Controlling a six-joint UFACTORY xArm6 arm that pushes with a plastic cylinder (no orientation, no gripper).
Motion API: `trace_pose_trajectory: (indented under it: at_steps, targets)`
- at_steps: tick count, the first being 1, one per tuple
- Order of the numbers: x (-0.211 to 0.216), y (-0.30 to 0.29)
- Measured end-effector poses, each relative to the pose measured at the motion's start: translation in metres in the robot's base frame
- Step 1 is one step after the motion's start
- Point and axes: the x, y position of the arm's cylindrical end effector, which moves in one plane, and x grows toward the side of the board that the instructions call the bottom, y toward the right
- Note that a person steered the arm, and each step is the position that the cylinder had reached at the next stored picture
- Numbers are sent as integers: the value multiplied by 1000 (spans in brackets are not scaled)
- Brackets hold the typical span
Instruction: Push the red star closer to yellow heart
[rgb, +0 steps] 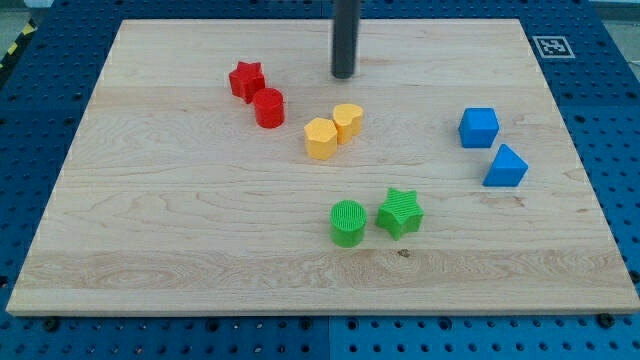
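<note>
The red star (246, 79) lies at the upper left of the wooden board (150, 220), touching a red cylinder (268, 107) just below and to its right. The yellow heart (348, 121) sits near the board's middle, touching a yellow hexagon (321, 138) at its lower left. My tip (344, 75) stands above the yellow heart and to the right of the red star, apart from both, touching no block.
A blue cube (479, 127) and a blue triangular block (505, 167) lie at the right. A green cylinder (348, 222) and a green star (400, 212) sit at the lower middle. A fiducial marker (553, 46) is at the board's top right corner.
</note>
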Motion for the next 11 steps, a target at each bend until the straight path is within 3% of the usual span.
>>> trace_pose_trajectory:
  at_steps: [2,3,5,8,11]
  targets:
    - [-7,-151]
    - [2,-180]
    - [26,-158]
    - [46,-76]
    - [46,-66]
